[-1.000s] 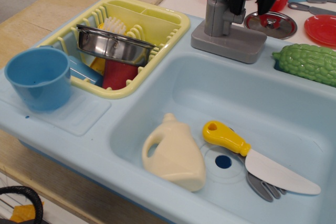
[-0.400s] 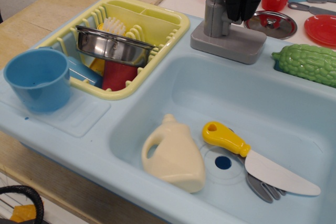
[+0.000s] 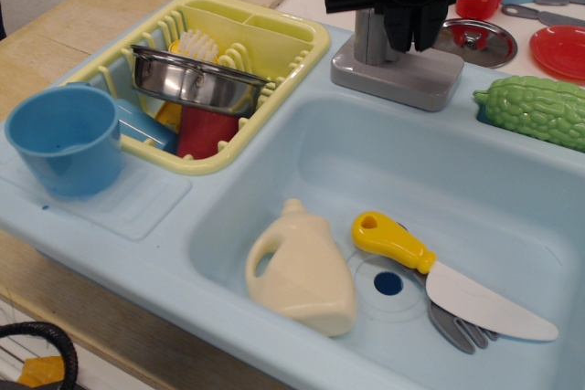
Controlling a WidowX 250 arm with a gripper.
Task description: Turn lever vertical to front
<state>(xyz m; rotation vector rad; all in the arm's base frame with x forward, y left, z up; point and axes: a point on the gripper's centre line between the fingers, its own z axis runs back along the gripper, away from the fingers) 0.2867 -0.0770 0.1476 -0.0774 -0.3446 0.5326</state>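
The grey toy tap stands on its rectangular base (image 3: 395,77) at the back rim of the light blue sink (image 3: 274,125). Its upright column (image 3: 367,38) shows only on the left side. My black gripper (image 3: 413,32) hangs right in front of the column. Its two fingers (image 3: 430,29) stand close together, pointing down, just above the base. The lever is hidden behind and between the fingers, so its angle cannot be read.
A round silver lid (image 3: 475,41) lies right of the tap, near a red cup (image 3: 477,5) and a red plate (image 3: 559,50). A green gourd (image 3: 535,109) sits on the right rim. The basin holds a cream bottle (image 3: 303,271), a yellow-handled knife (image 3: 439,276) and a grey fork (image 3: 457,324). A yellow rack (image 3: 215,79) and a blue cup (image 3: 66,139) are on the left.
My gripper has moved left and down, from beside the lid to in front of the tap column. Its fingers have come closer together. Nothing else has moved.
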